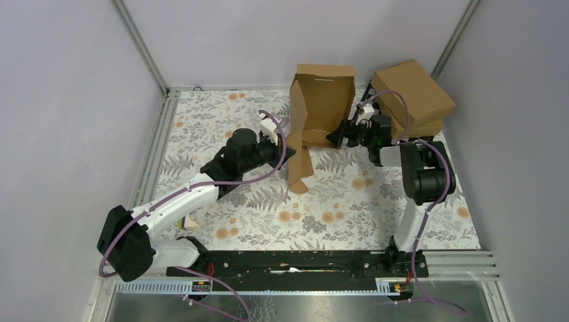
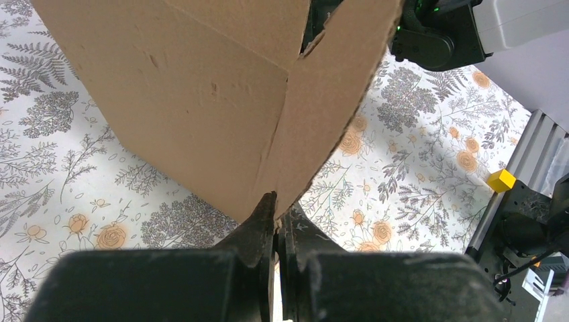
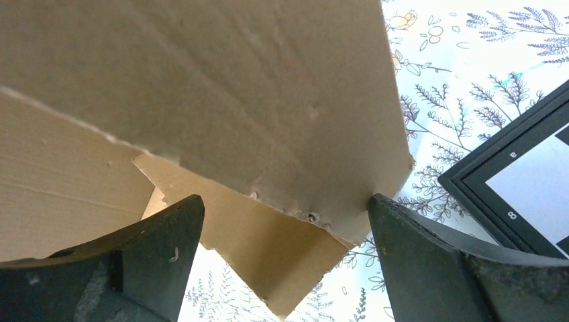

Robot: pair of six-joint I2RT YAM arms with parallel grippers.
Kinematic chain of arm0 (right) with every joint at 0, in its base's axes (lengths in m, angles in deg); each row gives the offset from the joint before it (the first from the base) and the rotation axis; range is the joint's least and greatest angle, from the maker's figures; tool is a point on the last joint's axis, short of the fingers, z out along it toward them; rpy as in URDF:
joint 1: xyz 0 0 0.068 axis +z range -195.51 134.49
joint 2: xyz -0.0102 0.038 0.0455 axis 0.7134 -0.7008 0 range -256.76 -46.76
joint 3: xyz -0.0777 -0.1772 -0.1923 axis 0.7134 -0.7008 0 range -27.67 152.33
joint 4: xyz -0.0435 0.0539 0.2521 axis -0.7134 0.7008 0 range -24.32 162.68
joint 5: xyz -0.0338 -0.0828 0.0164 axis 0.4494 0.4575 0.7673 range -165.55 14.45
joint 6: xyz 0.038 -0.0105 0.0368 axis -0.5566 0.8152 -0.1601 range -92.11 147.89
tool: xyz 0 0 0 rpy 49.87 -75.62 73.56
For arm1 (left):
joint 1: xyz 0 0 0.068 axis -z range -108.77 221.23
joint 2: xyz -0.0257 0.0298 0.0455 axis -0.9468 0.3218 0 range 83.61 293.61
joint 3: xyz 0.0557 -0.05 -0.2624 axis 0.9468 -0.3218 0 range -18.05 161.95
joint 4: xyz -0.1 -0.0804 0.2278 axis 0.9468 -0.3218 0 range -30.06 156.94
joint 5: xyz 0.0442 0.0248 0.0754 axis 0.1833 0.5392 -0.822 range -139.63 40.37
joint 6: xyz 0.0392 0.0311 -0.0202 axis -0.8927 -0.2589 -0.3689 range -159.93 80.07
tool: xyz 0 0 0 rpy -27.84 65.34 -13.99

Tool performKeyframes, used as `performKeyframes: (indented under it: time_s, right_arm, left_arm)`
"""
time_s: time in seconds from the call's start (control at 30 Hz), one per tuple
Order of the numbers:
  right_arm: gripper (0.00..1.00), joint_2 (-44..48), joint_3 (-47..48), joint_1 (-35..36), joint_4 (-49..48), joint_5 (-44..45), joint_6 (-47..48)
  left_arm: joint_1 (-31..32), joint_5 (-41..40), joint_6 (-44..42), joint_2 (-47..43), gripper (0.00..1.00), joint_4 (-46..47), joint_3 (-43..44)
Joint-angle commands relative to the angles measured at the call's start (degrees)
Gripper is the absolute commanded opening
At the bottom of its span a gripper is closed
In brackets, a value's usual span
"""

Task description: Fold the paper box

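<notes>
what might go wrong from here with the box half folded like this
1. The left end effector is shut on only a thin edge of the paper box, which may slip free or crease there.
2. The right end effector stands open around a corner of it, gripping nothing, so the upright box could tip or spring open.
3. The stacked cardboard boxes sit close beside the right arm, and a swing might knock them.

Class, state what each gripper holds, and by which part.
Left gripper pinches the paper box by a flap's edge; right gripper is open, holding nothing.
</notes>
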Motion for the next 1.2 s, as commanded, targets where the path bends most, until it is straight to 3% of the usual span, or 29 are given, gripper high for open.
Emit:
performKeyframes:
  time_s: [0.0,0.3,0.4,0.57,0.77,0.87,1.0,1.17]
  right_arm:
    - [1.0,-0.6,4.1,0.1,3.9,-2.6,1.0]
    - [0.99,-0.4,0.1,0.2,-8.3,5.2,-6.0]
    - [0.91,-1.7,1.1,0.3,-11.6,8.9,-6.6]
    - [0.57,-1.8,1.3,2.1,-15.2,15.4,-4.6]
    - [0.0,1.6,-0.4,5.8,-12.4,24.4,-1.3]
    - [0.0,4.4,-0.4,6.9,-5.8,27.2,-5.9]
    - [0.0,10.9,-6.7,12.1,-4.2,34.8,-6.0]
    - [0.0,22.0,-14.6,17.2,3.0,44.2,-13.1]
  left_arm:
    - [-1.0,3.4,1.0,0.4,0.0,-1.6,4.0]
    - [-1.7,1.8,0.9,1.7,0.0,-9.8,9.5]
    - [-1.7,1.6,0.9,1.7,0.0,-10.7,9.7]
    - [-1.7,1.4,1.1,1.8,0.0,-11.7,10.4]
    - [-1.7,1.7,1.9,0.8,0.0,-14.9,12.7]
    - [-1.6,2.2,3.0,-0.1,0.0,-18.7,15.3]
    - [-1.7,2.2,3.2,-1.9,0.0,-23.9,17.3]
    - [-1.6,2.9,4.9,-6.0,0.0,-23.5,11.9]
